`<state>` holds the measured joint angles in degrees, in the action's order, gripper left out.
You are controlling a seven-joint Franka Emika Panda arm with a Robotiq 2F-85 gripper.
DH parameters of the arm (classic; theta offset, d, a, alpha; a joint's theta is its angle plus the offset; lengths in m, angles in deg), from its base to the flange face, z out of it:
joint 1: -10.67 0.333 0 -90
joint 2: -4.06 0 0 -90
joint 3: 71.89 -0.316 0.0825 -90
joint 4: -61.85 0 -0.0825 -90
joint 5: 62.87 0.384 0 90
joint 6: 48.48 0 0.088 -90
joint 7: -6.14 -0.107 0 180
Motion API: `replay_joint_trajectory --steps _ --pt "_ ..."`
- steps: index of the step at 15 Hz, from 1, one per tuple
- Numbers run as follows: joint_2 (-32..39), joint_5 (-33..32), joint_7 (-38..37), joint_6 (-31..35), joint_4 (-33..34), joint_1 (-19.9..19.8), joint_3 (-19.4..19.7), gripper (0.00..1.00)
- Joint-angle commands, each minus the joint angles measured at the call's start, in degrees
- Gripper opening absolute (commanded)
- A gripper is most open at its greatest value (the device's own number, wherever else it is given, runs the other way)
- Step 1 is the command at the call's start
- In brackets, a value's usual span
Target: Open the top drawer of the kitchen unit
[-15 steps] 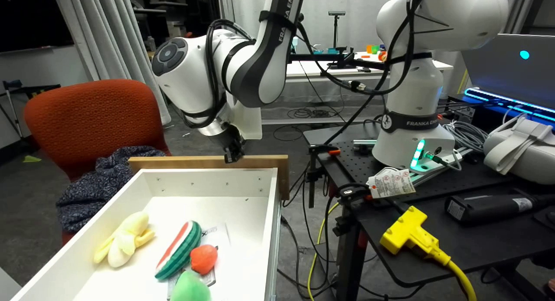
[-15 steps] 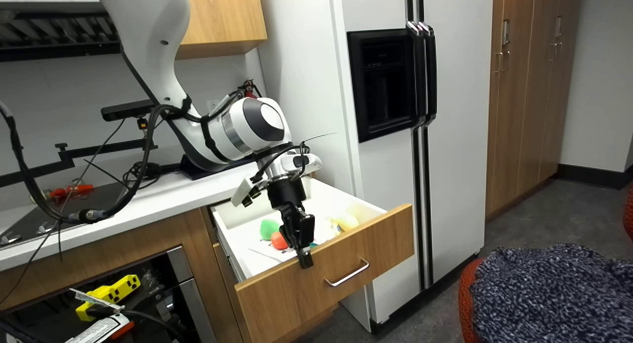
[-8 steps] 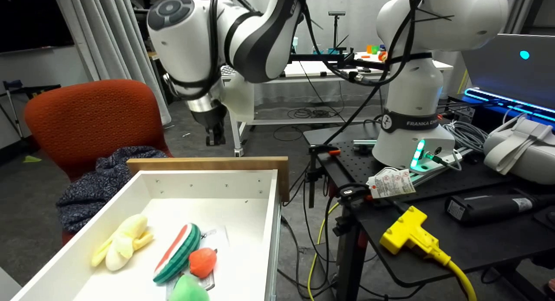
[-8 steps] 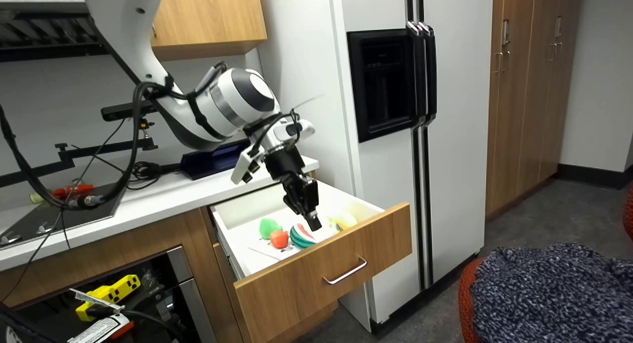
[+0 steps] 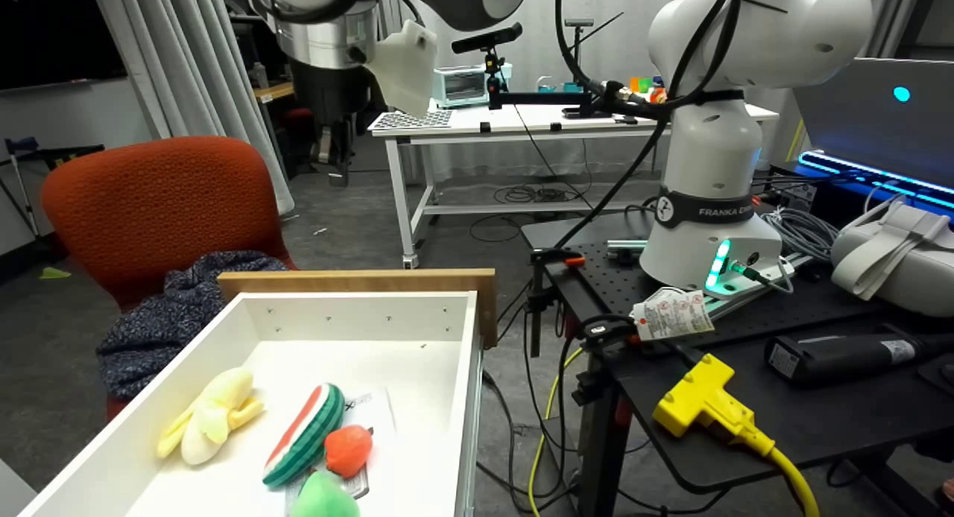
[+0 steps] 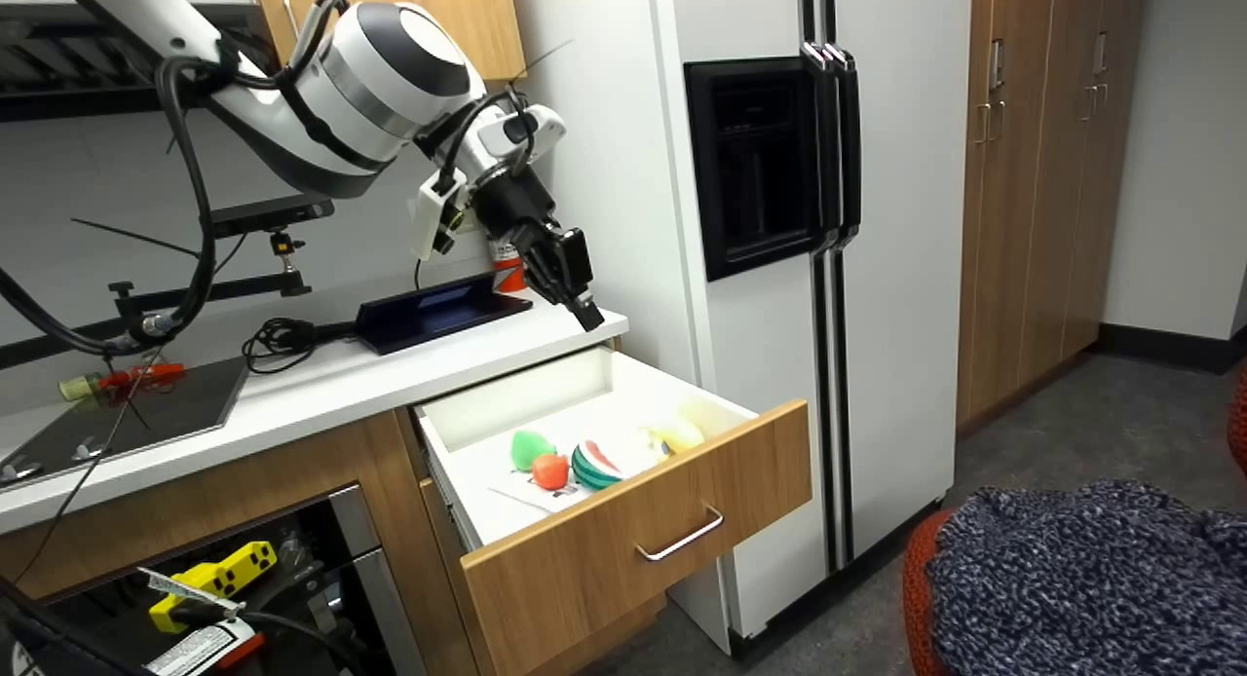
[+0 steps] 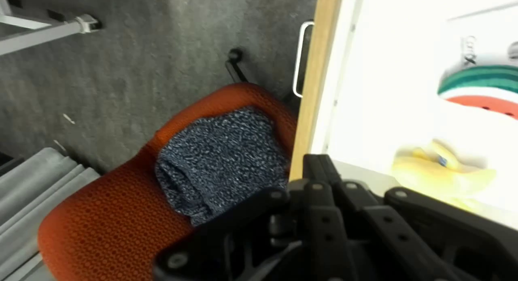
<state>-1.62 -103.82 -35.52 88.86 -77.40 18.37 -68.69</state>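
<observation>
As both exterior views confirm, the top drawer (image 5: 358,316) stands open, extending out from beneath the white counter (image 6: 351,379); in an exterior view it takes up the lower left of the frame. Its wood-coloured front bears a metal handle (image 6: 687,540), visible at lower centre. The pincer (image 7: 322,168) is pressed together, its two fingers side by side in the lower middle of the wrist view. In both exterior views it hangs above the top drawer and apart from it.

Inside lie a yellow banana-shaped item (image 5: 212,416), a striped watermelon-slice item (image 5: 307,435), an orange-red item (image 5: 348,450) and a green item (image 5: 326,497), the last cut off by the bottom edge of the frame. Whether the orange-red item touches the watermelon slice cannot be determined. A printed sheet (image 5: 378,414) lies partly under this group.

An orange chair (image 5: 160,211) at the left of the frame carries a dark speckled cloth (image 5: 168,331). A white refrigerator (image 6: 896,316) stands right of centre.
</observation>
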Motion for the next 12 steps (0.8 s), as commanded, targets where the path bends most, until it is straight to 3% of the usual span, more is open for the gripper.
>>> replay_joint_trajectory --steps 1,5,9,12 --pt "-2.9 8.9 6.0 10.0 -2.4 -2.5 -1.8 0.0" --pt "-2.5 23.2 16.9 21.7 -3.9 -2.2 -2.8 0.0" --pt "-2.2 42.0 32.3 28.8 -6.2 9.1 4.0 0.0" --pt "-3.4 55.4 44.5 26.7 -6.0 12.9 5.3 0.0"
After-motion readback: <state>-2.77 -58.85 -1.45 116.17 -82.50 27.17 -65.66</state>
